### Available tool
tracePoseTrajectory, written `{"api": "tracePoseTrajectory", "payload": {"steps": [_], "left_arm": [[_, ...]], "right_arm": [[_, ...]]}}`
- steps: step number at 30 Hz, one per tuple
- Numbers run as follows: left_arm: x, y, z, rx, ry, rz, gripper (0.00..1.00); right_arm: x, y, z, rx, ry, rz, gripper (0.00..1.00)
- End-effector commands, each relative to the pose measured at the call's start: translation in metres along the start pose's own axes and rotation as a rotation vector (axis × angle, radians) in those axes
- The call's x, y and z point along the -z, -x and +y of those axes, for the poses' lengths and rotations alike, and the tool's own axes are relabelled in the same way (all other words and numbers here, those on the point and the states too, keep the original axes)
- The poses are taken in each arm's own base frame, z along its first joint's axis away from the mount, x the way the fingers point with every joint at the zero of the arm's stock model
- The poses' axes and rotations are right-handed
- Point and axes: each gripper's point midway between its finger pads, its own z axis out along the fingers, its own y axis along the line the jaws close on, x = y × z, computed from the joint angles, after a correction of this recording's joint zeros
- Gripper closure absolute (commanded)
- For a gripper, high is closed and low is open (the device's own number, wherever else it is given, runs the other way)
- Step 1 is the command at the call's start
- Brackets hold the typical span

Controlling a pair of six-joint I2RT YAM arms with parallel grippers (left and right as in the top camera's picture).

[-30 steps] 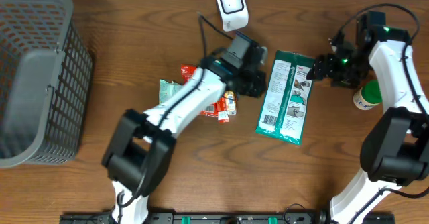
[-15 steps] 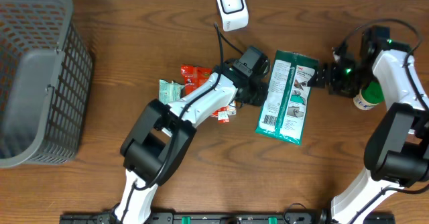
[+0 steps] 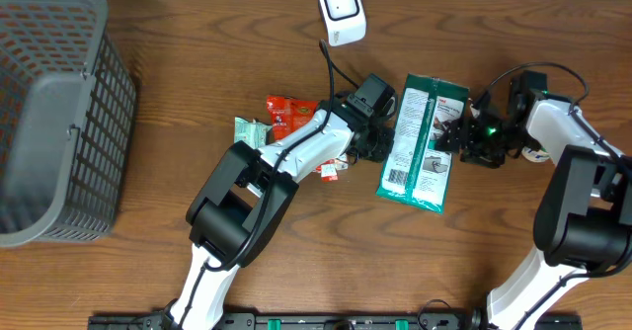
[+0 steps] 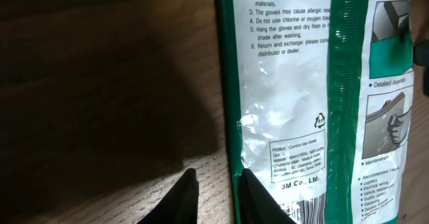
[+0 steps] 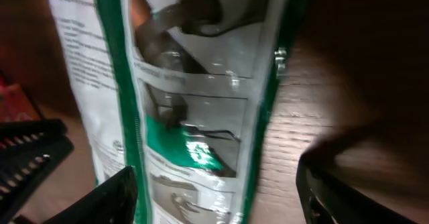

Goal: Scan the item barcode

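Observation:
The item, a green and white glove package [image 3: 423, 142], lies flat on the table below the white scanner [image 3: 342, 12]. Its barcode [image 3: 395, 178] is at the lower left corner and also shows as the barcode [image 4: 315, 212] in the left wrist view. My left gripper [image 3: 381, 138] sits at the package's left edge. Its fingers [image 4: 184, 198] stand a narrow gap apart, one on the wood and the other over the package [image 4: 301, 110] edge, gripping nothing. My right gripper [image 3: 456, 132] is wide open at the right edge, with the package [image 5: 194, 96] between its fingers [image 5: 114, 198].
A grey mesh basket [image 3: 54, 113] stands at the far left. Red snack packets [image 3: 288, 113] and a small green packet [image 3: 247, 132] lie under my left arm. A white bottle with a green cap [image 3: 538, 150] stands behind my right arm.
My right gripper has moved left and down onto the package's right edge, its jaws narrowing slightly. The left gripper has stayed at the left edge.

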Motion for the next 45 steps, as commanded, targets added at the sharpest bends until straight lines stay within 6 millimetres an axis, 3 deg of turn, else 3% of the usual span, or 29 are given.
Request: {"api": "tracePoseTrajectory", "payload": {"steps": [1,10,18,23,30,36,45], "left_arm": [[-0.005,-0.007,0.005,0.000,0.019,0.014,0.78],[-0.007,-0.009,0.003,-0.005,0.019,0.019,0.77],[-0.009,-0.009,0.008,-0.005,0.047,0.015,0.76],[-0.010,-0.010,0.021,-0.001,0.115,0.009,0.75],[-0.016,-0.014,0.024,0.001,0.124,0.025,0.75],[-0.028,-0.024,0.025,-0.004,0.132,0.055,0.75],[-0.028,-0.025,0.025,-0.003,0.134,0.060,0.75]], "right_arm": [[-0.021,-0.017,0.004,-0.017,0.001,0.052,0.28],[-0.035,-0.019,0.029,0.075,0.002,0.062,0.30],[-0.034,-0.018,0.032,0.096,0.029,0.055,0.34],[-0.030,-0.018,0.022,0.052,0.024,0.056,0.32],[-0.030,-0.019,0.006,-0.048,-0.003,0.043,0.31],[-0.042,-0.022,0.022,-0.026,0.110,0.022,0.34],[-0.046,-0.019,0.034,0.020,0.200,-0.010,0.41]]}}
